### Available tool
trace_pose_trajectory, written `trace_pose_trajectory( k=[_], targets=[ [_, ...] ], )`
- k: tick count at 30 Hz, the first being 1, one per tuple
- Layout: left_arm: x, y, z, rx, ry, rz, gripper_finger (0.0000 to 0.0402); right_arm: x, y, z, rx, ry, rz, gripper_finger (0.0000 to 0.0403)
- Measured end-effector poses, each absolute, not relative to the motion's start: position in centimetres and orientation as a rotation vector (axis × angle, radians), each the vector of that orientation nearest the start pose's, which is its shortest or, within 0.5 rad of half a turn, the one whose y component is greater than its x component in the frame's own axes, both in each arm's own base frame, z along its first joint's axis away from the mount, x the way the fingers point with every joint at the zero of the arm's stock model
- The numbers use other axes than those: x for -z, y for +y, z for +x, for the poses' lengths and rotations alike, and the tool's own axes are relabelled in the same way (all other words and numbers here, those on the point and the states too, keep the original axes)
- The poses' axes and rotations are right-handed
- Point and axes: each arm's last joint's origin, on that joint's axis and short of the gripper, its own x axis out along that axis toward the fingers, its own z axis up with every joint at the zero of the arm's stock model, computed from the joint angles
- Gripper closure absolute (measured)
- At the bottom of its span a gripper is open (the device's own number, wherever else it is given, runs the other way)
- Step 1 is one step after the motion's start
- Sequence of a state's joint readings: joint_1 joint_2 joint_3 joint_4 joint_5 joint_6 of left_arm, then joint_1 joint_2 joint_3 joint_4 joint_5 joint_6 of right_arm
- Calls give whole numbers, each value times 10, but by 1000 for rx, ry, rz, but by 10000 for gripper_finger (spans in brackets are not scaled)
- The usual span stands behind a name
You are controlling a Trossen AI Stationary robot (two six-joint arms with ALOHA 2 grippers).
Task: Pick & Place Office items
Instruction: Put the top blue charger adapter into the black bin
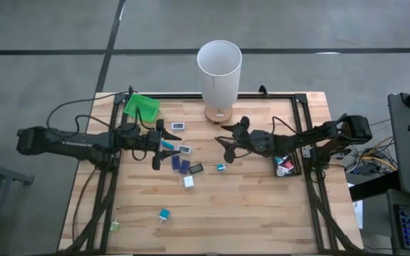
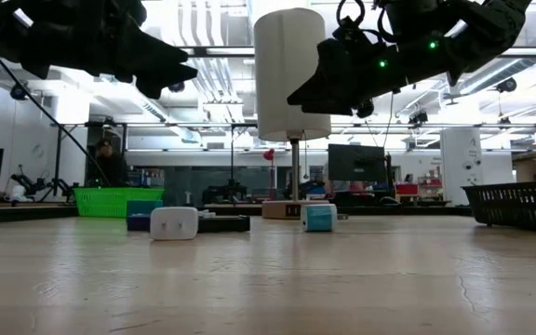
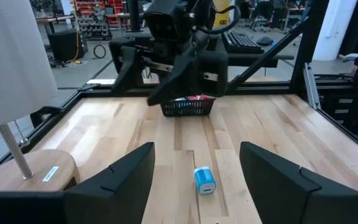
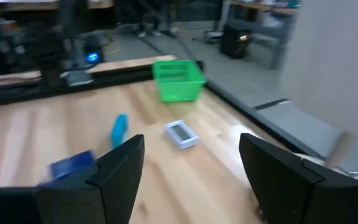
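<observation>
Both grippers hover with jaws parted, holding nothing: left gripper (image 1: 164, 148) over blue pieces (image 1: 180, 165), right gripper (image 1: 228, 140) near a teal block (image 1: 221, 168).

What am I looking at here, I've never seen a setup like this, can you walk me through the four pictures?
It is a robot with two dark arms at a wooden table. One picture looks down from above, one looks level across the tabletop, and two come from cameras on the wrists. From above, the left gripper and right gripper both hover above the table, fingers apart, holding nothing. Small office items lie scattered between them, including a teal piece. At the back stand a tall white cylinder and a green tray; a black basket sits on the right side.
</observation>
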State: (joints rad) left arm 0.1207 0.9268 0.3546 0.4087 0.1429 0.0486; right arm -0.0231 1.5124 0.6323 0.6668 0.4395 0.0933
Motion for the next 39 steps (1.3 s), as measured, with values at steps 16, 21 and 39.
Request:
trace_pose_trajectory(
  k=[16,21,39],
  targets=[
    [-217,19,194,26,162,27,158,-181,22,296,254,339,105,149],
    [-217,19,194,26,162,27,158,-170,28,290,258,452,116,149],
    [-217,19,194,26,162,27,158,-127,32,296,151,642,-12,111]
  ],
)
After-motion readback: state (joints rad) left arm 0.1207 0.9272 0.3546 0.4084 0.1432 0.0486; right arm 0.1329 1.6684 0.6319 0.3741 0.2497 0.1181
